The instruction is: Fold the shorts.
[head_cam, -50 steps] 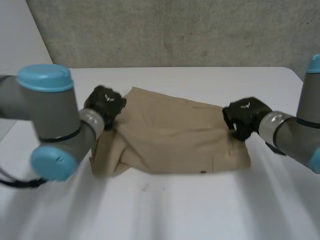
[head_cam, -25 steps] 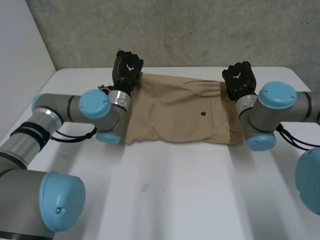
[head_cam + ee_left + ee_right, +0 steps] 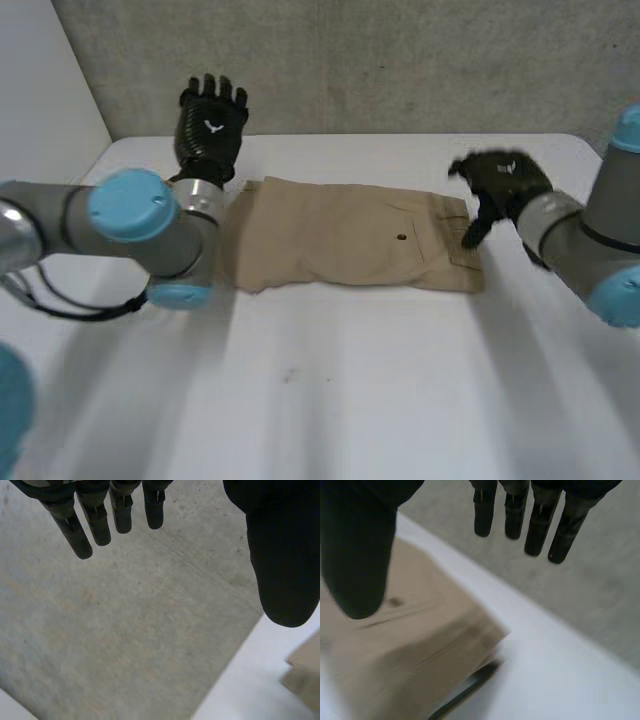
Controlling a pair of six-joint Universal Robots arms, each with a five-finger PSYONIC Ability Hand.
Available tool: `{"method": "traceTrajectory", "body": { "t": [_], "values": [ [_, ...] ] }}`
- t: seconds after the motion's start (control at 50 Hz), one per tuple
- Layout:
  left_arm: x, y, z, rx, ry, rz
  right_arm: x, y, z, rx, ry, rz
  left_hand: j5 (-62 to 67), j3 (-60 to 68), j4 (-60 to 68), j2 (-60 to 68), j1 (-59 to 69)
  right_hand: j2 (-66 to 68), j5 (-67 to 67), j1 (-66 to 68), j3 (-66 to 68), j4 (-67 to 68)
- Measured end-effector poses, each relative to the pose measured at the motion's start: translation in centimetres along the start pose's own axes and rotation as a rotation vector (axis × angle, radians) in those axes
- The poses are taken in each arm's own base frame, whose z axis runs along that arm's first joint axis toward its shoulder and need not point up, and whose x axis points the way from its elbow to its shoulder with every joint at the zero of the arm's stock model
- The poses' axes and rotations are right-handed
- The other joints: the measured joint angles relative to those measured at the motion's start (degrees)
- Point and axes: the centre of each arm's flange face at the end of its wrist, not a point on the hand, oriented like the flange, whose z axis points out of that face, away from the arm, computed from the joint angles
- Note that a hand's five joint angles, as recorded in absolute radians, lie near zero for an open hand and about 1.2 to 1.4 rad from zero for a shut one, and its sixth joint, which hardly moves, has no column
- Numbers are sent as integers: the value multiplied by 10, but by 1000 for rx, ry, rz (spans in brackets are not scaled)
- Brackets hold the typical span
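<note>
One pair of tan shorts (image 3: 350, 240), lying folded flat toward far edge of table (image 3: 330, 400); left hand (image 3: 210, 125) and right hand (image 3: 508, 180) off the cloth at either end, fingers straight, apart, empty; further halving perhaps left.

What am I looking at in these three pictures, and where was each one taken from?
This is a two-armed robot with black mechanical hands, working at a white table. The wide picture looks down from a camera between and behind the arms. The other two come from cameras on each wrist, looking along that hand's palm. Tan shorts lie folded on the table. The left hand is raised near one end of them and the right hand is by the other end. Both hands are open and hold nothing.
</note>
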Motion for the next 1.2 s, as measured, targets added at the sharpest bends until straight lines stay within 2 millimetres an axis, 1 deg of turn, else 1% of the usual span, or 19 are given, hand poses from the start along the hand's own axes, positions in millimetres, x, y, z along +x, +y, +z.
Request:
{"method": "traceTrajectory", "body": {
  "t": [0.12,0.24,0.42,0.44,0.46,0.48,0.5,0.54,0.62,0.68,0.78,0.92,1.0,1.04,1.06,1.08,1.1,1.18,1.2],
  "values": [
    [-16,-8,-35,-118,62,-148,-3,27,-13,-115,-60,109,-1,0,0,0,0,63,58,57,66,71],
    [-18,-4,-68,-280,132,-288,-4,60,-4,-138,-59,134,0,0,0,0,0,123,111,105,123,126],
    [-19,-3,-91,-396,174,-342,-6,87,18,-102,-36,109,0,0,0,-1,0,238,220,207,237,240],
    [-20,-3,-93,-398,175,-342,-5,89,21,-95,-30,103,0,0,0,-1,0,273,255,240,273,276],
    [-20,-4,-93,-398,175,-341,-5,90,22,-90,-26,99,0,0,0,-1,0,399,376,324,397,401],
    [-20,-4,-94,-398,175,-341,-5,91,23,-88,-24,97,-1,0,0,-1,0,414,384,328,412,408],
    [-21,-5,-94,-395,173,-340,-3,92,25,-81,-14,86,0,0,0,-1,0,478,444,360,467,482],
    [-22,-6,-95,-393,172,-339,-2,92,25,-78,-5,79,0,0,0,-1,0,479,446,361,469,487],
    [-25,-10,-94,-381,165,-336,10,82,19,-72,53,47,0,0,0,-1,0,480,448,362,473,493],
    [-29,-14,-95,-372,157,-335,20,68,7,-72,91,14,0,0,0,-1,0,480,455,375,473,494],
    [-41,-22,-99,-361,137,-333,34,55,-12,-103,126,-69,-1,0,0,-1,0,480,461,376,473,494],
    [-62,-30,-106,-349,100,-331,58,48,-26,-199,151,-374,0,0,0,-1,0,480,461,382,473,494],
    [-66,-32,-109,-345,92,-331,59,38,-25,-192,150,-514,0,0,0,-1,0,480,461,387,473,494],
    [-68,-34,-110,-337,87,-331,45,17,-21,-132,130,-641,0,0,0,-1,0,480,461,392,473,494],
    [-68,-34,-110,-337,87,-331,45,17,-21,-132,130,-641,0,0,0,-1,0,480,461,392,473,494],
    [-69,-35,-109,-330,84,-332,29,2,-18,-74,106,-694,0,0,0,-1,0,480,461,392,473,494],
    [-69,-36,-109,-329,84,-333,25,0,-18,-62,100,-703,0,0,0,-1,0,480,461,392,473,494],
    [-70,-40,-104,-304,77,-338,-34,-22,-11,102,-17,-765,0,0,0,-1,0,480,468,392,486,494],
    [-70,-41,-103,-300,75,-338,-42,-23,-10,122,-34,-769,-1,0,0,-1,0,480,468,392,486,494]
  ]
}}
